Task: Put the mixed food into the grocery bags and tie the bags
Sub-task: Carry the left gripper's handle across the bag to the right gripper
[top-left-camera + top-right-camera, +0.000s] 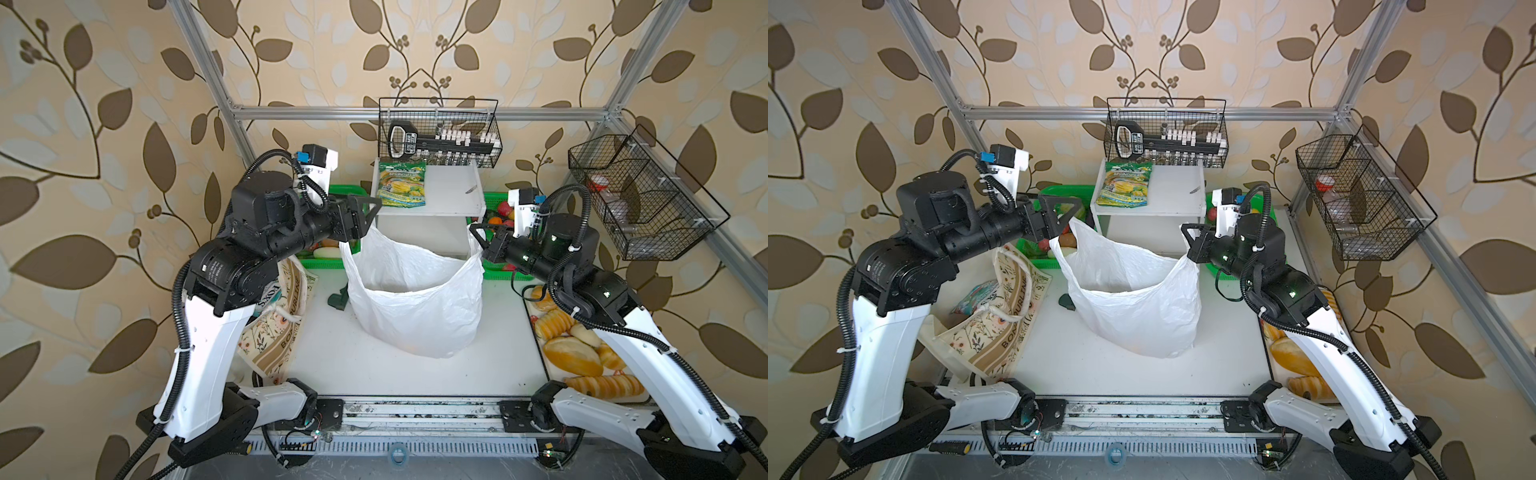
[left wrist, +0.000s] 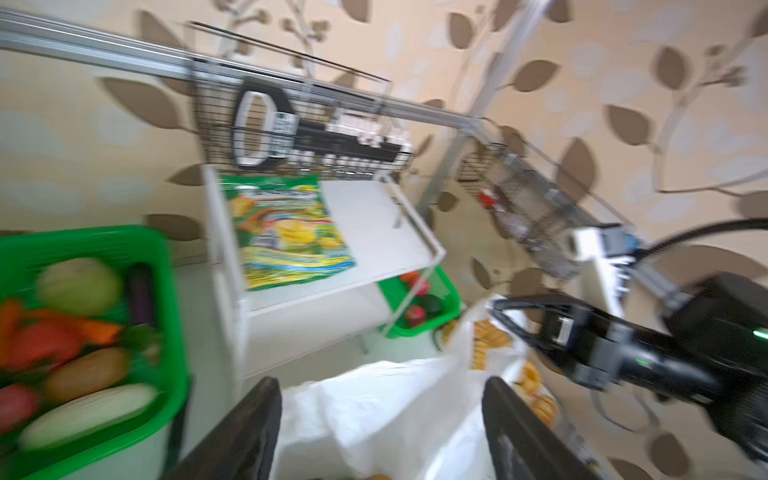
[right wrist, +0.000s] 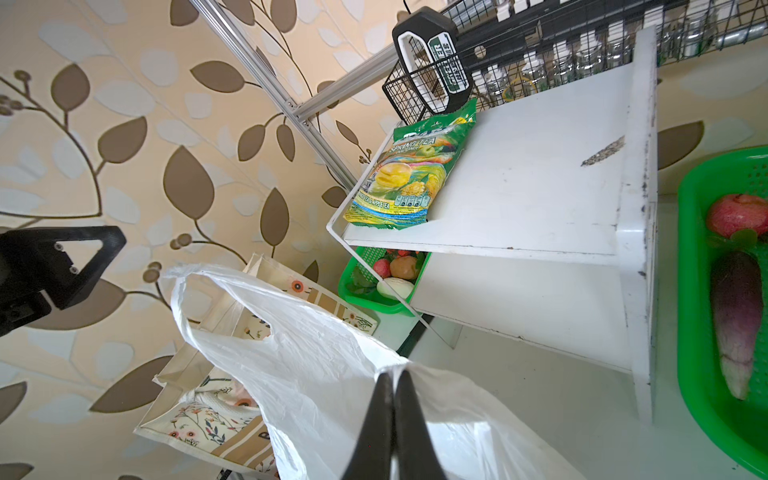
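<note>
Nearest, on the left of the counter [image 1: 332, 365], the cloth tote [image 1: 1000, 332] slumps with its printed side up. A blue candy packet [image 1: 974, 296] sits in its open mouth. At the counter's right edge lie golden bread loaves [image 1: 573, 357], partly under the right arm.

The white plastic bag [image 1: 415, 299] stands in the middle of the counter with its mouth open. A faint orange tint shows through its lower wall, though I cannot tell what it is. The right hand [image 3: 392, 386] has its fingers pressed together, pinching the bag's right rim and holding it up. The left hand [image 1: 366, 214] is spread wide just above the bag's left handle. The right wrist view shows it apart from the plastic.

Behind the bag are two green baskets of toy fruit and vegetables, one on the left [image 2: 83, 239] and one on the right [image 3: 690, 291]. Between them stands a white shelf [image 1: 453, 187] with a green-yellow packet [image 1: 402, 185] lying flat on its top. Farthest back, a wire basket [image 1: 440, 133] hangs from the rail.
</note>
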{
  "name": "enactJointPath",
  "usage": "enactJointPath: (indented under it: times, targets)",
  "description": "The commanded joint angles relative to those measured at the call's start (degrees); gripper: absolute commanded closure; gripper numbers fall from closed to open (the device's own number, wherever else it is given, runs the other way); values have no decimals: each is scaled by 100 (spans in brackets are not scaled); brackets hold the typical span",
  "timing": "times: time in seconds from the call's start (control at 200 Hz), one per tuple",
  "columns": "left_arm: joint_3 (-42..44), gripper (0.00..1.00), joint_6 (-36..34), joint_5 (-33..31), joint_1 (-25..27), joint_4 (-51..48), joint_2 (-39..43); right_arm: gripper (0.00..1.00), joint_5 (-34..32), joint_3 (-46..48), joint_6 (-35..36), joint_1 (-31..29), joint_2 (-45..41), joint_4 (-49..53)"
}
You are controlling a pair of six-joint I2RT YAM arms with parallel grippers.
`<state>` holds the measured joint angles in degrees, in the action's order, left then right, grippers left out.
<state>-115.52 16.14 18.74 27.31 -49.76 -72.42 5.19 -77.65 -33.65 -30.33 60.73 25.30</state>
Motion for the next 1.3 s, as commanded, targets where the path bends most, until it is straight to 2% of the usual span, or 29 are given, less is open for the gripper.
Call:
enactJointPath:
  times: [0.0,0.08,0.165,0.425,0.665,0.88,1.12,1.215,1.295]
  targets:
    - [-105,24,2,2046,268,687,-415,100,74,137,-98,43,-145,-136]
    - [22,21,-479,1553,676,477,-669,100,66,223,-140,63,-222,-214]
    - [503,18,-729,1281,1006,790,-796,100,110,318,-205,88,-279,-321]
    - [1325,1,-986,1370,1417,1690,-1238,100,235,375,-309,124,-360,-416]
    - [1692,1,-1413,1390,1699,2195,-1590,100,311,399,-383,141,-408,-519]
    - [2030,1,-1483,1902,1699,2969,-1681,100,431,439,-410,185,-450,-561]
    - [1825,1,-1525,1995,1699,3129,-1968,100,755,547,-529,258,-520,-801]
    - [1747,9,-1436,2119,1696,3171,-2031,100,759,587,-555,312,-560,-805]
    - [1748,21,-1249,2125,1690,3256,-2041,100,771,623,-580,364,-596,-806]
